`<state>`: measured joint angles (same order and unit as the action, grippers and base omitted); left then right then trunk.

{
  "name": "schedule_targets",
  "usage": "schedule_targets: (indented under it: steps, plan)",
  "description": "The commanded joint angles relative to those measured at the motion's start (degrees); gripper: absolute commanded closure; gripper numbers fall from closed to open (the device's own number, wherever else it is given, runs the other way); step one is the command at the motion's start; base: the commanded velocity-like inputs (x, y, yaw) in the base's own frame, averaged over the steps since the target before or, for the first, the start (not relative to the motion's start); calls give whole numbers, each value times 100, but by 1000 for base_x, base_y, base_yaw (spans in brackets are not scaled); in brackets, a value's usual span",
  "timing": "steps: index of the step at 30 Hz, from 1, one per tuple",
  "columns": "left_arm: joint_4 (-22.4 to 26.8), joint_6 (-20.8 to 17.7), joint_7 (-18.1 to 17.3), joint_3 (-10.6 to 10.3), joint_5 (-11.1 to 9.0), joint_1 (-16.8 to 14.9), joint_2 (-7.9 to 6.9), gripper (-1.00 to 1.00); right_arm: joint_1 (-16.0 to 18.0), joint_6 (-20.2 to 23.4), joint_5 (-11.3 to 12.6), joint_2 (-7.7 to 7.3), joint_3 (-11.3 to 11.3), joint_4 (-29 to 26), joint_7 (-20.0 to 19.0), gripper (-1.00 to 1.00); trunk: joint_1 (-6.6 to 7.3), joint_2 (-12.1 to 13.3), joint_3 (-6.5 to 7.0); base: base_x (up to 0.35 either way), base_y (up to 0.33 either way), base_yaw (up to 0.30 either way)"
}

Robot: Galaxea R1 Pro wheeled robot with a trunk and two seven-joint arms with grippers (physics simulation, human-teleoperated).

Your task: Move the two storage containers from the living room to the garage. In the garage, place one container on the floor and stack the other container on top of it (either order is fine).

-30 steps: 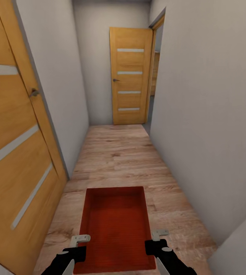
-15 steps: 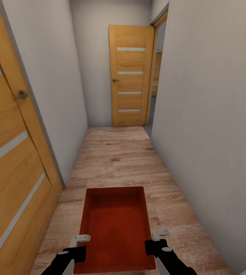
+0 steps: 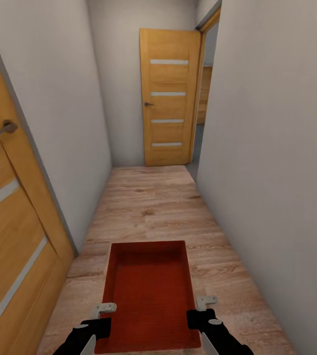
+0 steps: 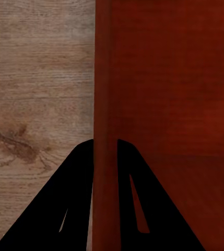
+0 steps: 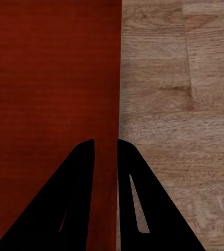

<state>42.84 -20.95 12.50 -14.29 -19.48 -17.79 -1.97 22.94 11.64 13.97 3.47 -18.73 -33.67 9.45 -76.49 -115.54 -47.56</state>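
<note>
I have the left pincer [image 3: 102,315] and right pincer [image 3: 201,308] each clamped on a side wall of the storage container [image 3: 150,291], which looks rigid, light and slippery.

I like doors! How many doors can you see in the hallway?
2. One wooden door is close by on the left wall, shut. Another door stands at the far end of the hallway, swung open beside a doorway. Others may be hidden.
</note>
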Motion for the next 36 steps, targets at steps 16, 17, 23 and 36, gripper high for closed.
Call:
schedule_targets:
  steps: [16,17,23,36]
  plan:
    - [208,3,57,-57,-149,-5,-5,100,0,22,115,-4,-52,1,31,100,-3,-2,-6,343,0,0]
    - [208,3,58,-57,-149,-5,-5,100,0,22,115,-4,-52,1,31,100,-3,-2,-6,343,0,0]
    - [203,3,58,-57,-150,-5,-5,100,0,22,116,-4,-52,1,31,100,-3,-2,-6,343,0,0]
    - [204,4,58,-58,-146,-5,-5,100,0,22,115,-4,-52,1,30,100,-3,-2,-6,343,0,0]
